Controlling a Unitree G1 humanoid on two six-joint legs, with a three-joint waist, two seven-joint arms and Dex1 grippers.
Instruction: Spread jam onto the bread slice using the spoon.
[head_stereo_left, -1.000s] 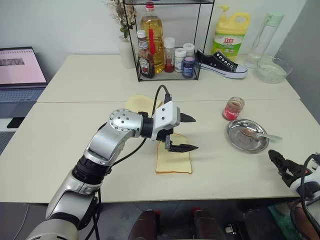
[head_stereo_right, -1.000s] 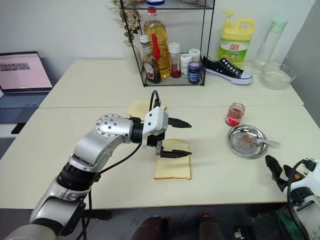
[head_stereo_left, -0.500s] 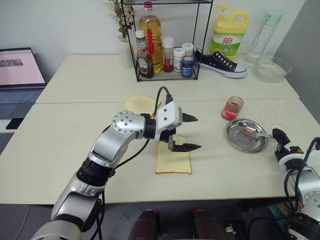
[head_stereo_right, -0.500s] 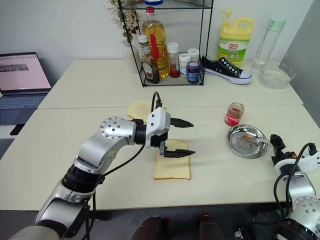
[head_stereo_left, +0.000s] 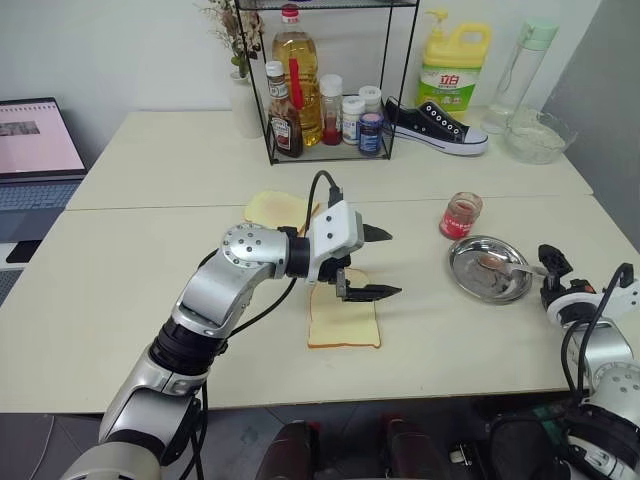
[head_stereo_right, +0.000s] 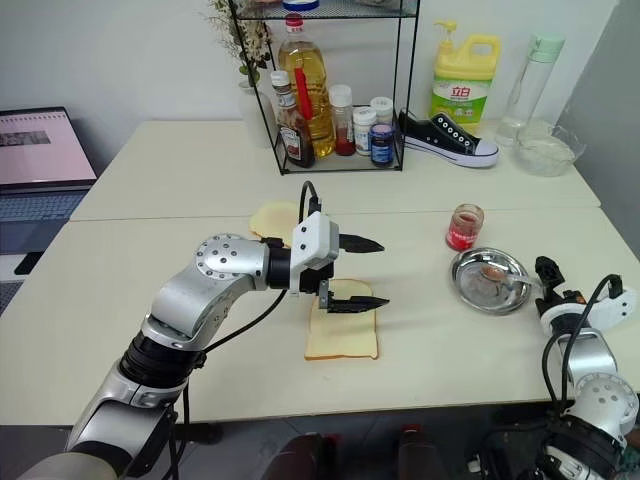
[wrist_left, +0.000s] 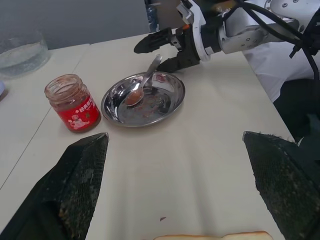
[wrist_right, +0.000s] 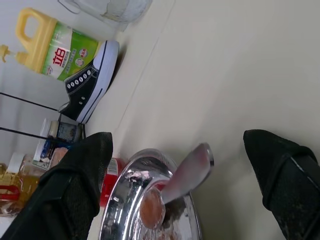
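Currently the left gripper (head_stereo_left: 373, 263) is held with its fingers spread wide and empty, one finger beyond the other, hovering over the far end of the bread slice (head_stereo_left: 344, 320), which lies flat just beneath and a little nearer than its nearer finger. A second pale slice (head_stereo_left: 275, 208) lies beyond its wrist. Well out past its fingertips a small red jar (head_stereo_left: 460, 215) stands just beside a round steel dish (head_stereo_left: 489, 269). The spoon (wrist_left: 143, 83) is propped in that dish, its bowl down among the jam (wrist_left: 133, 98) smears and its handle sloping up over the rim toward the right gripper (wrist_left: 165, 52). That gripper is likewise spread and empty, its fingertips set to either side of the handle's tip, near it but not yet touching as far as can be judged. Trouble could come if the fingers are closed too far out on the handle: the spoon may be levered or flicked, jam flung, or the light dish dragged. The table edge lies behind the right gripper, but does not keep it from drawing back. Between dish and bread the tabletop is open, yet the left gripper hangs over the bread and could be struck by an incoming spoon.
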